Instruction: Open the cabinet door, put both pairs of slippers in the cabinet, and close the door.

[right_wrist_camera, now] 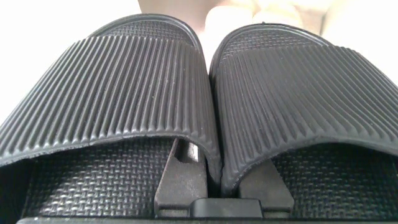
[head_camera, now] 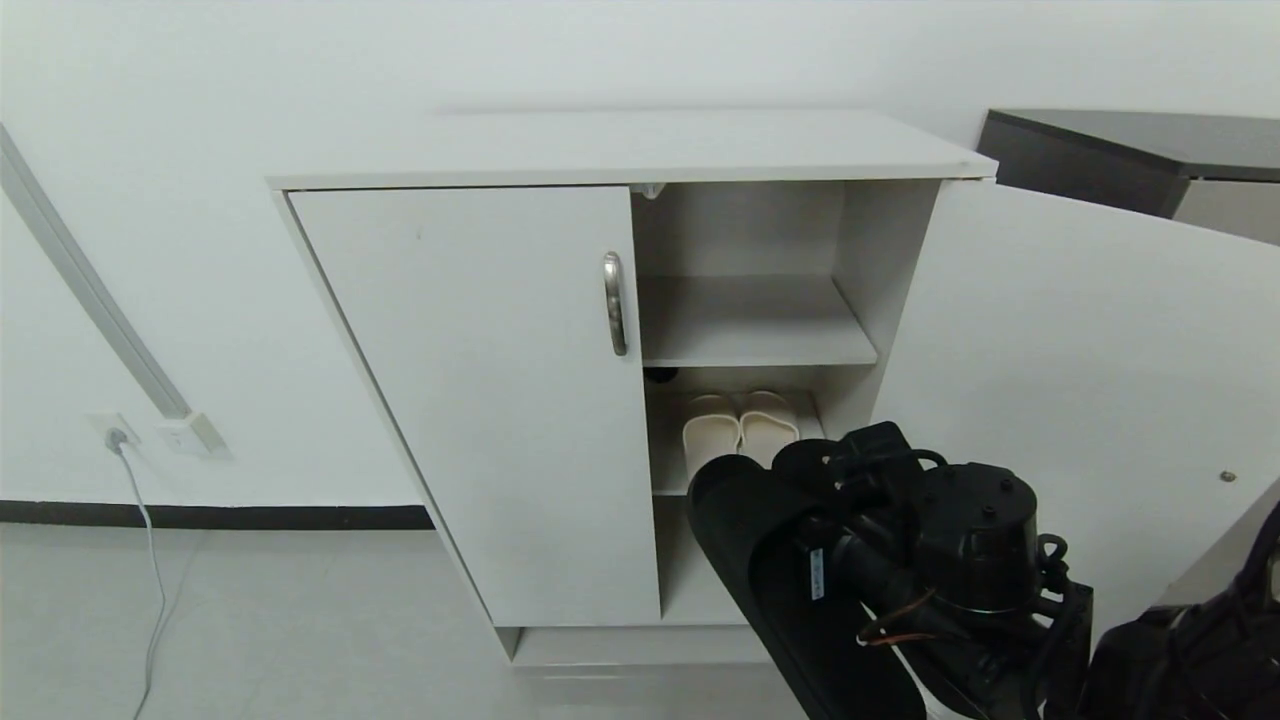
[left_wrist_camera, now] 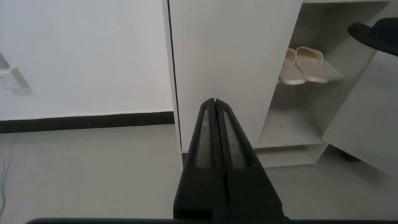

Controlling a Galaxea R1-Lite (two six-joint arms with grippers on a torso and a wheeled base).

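Clamping together on the inner edges of the black ribbed rubber slippers (head_camera: 790,590), the right gripper (right_wrist_camera: 219,180) is holding the pair side by side, toes pointing at the white cabinet (head_camera: 620,150). The pair is hanging outside it, in front of the open right half, near the shelf (head_camera: 670,470) where the cream slippers (head_camera: 740,425) are sitting. The right door (head_camera: 1080,340) is standing wide open, while the left door (head_camera: 480,400) with its metal handle (head_camera: 614,303) is sitting shut. The left gripper (left_wrist_camera: 214,134) is hovering above the floor, facing the cabinet, fingers pressed together on nothing.
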